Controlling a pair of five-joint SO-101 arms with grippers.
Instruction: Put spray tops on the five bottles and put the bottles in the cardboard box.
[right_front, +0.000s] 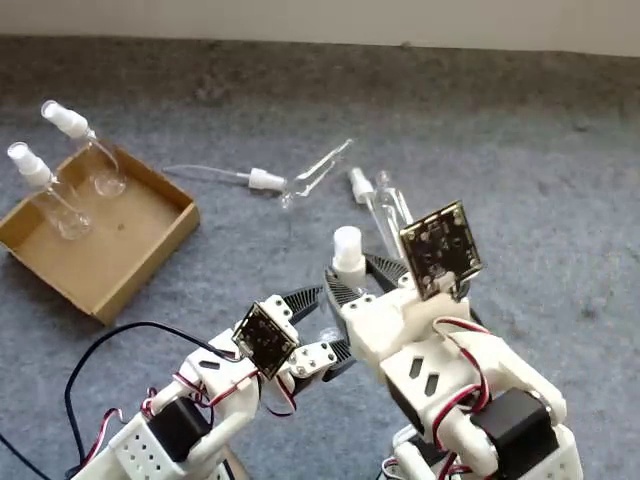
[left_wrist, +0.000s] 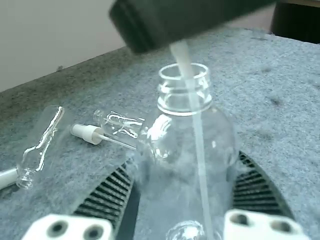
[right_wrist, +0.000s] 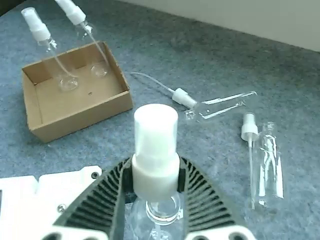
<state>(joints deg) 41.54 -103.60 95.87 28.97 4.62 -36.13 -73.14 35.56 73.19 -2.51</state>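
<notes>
spray top held over a clamped bottle, two bottles already boxed

a grey, carpet-like worktop (right_front: 520, 150) carries everything. at its left sits the open cardboard box (right_front: 155, 265), with two capped bottles (right_front: 85, 150) (right_front: 45, 190) standing along its far side.

near the front, the left end effector (right_front: 322, 325) is pinched on the body of a clear bottle (left_wrist: 185, 150), which stands upright with its neck open. just above it, the right end effector (right_wrist: 155, 185) is pinched on a white spray top (right_wrist: 155, 140). the top sits over the neck, not seated, and its dip tube (left_wrist: 192, 125) runs down through the mouth into the bottle.

beyond the arms, two more bottles lie on their sides. one (right_front: 320, 170) has a loose spray top (right_front: 262, 180) just beside its mouth, with that top's tube trailing toward the box. the other (right_front: 395, 205) has a loose spray top (right_front: 358, 182) lying alongside it.
</notes>
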